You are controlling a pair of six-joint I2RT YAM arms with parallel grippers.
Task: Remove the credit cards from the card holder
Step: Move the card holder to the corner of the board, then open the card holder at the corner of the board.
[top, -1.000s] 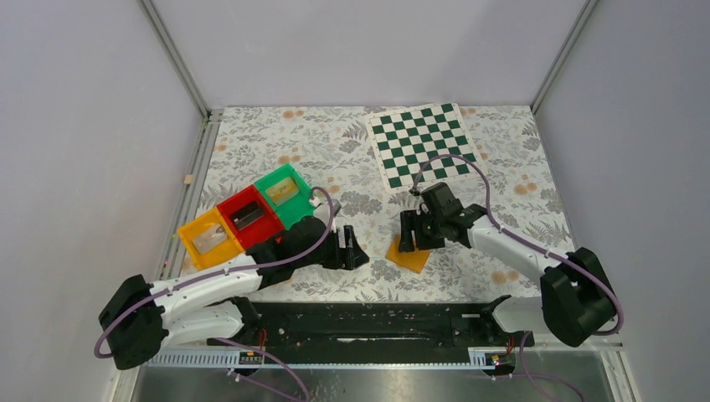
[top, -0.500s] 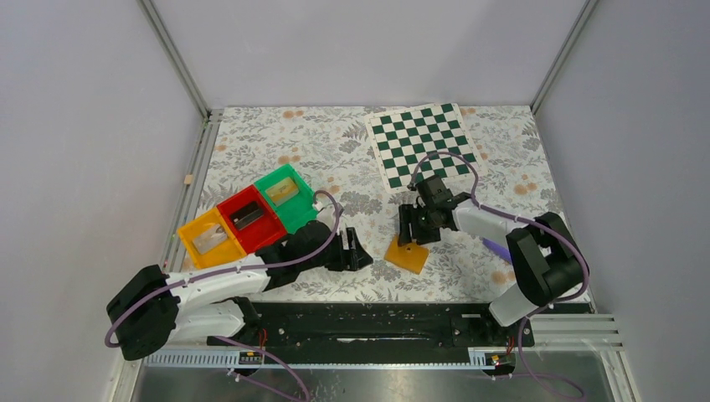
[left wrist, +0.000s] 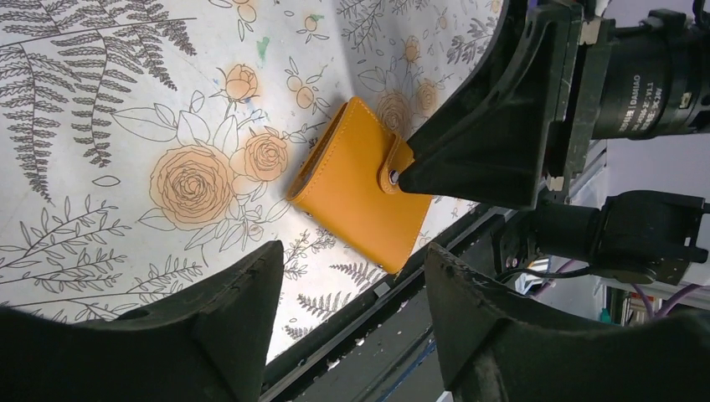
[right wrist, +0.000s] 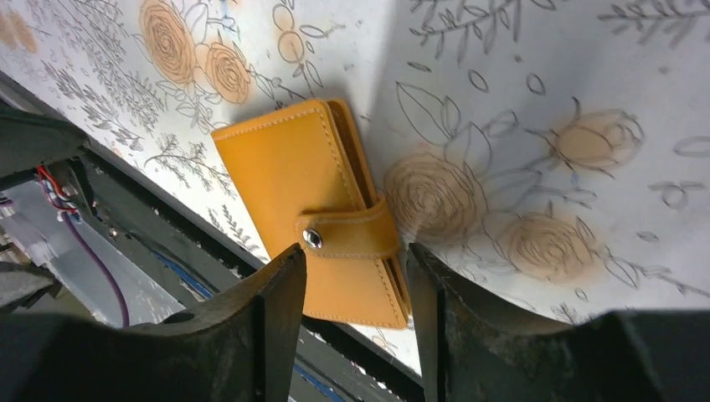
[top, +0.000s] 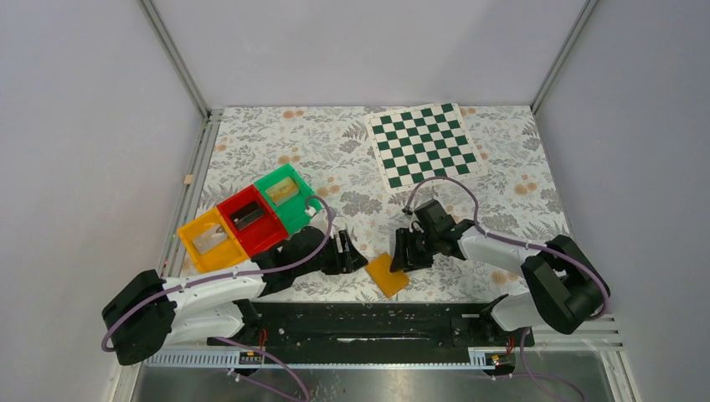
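A floral-printed table cover (top: 276,142) is filling the floor of a grey-walled enclosure, and the card holder (top: 388,274) is lying flat on it close to the near edge, just ahead of the black base rail (top: 377,322) and between the two arms. It is sitting folded, with its strap (right wrist: 352,236) snapped across the open edge, so no cards are showing.

The right gripper (top: 403,251) is the nearer one. It is hanging directly over the strap side of the card holder (right wrist: 301,188), with its jaws standing partly apart and holding nothing. In the right wrist view the two fingers are flanking the strap, one to each side, and the holder's long axis is running diagonally away from them. From the left wrist view one right fingertip (left wrist: 419,172) is appearing to rest right at the snap stud (left wrist: 393,177); whether it is pressing there cannot be told.

The left gripper (top: 352,254) is sitting higher, just beside the holder on its left, jaws likewise partly apart and empty. The card holder (left wrist: 360,197) is lying straight ahead of its fingers, apart from them, with the folded spine turned towards this arm.

The coming move is probably depending on that split: the strap side is facing the right arm, the spine side the left.
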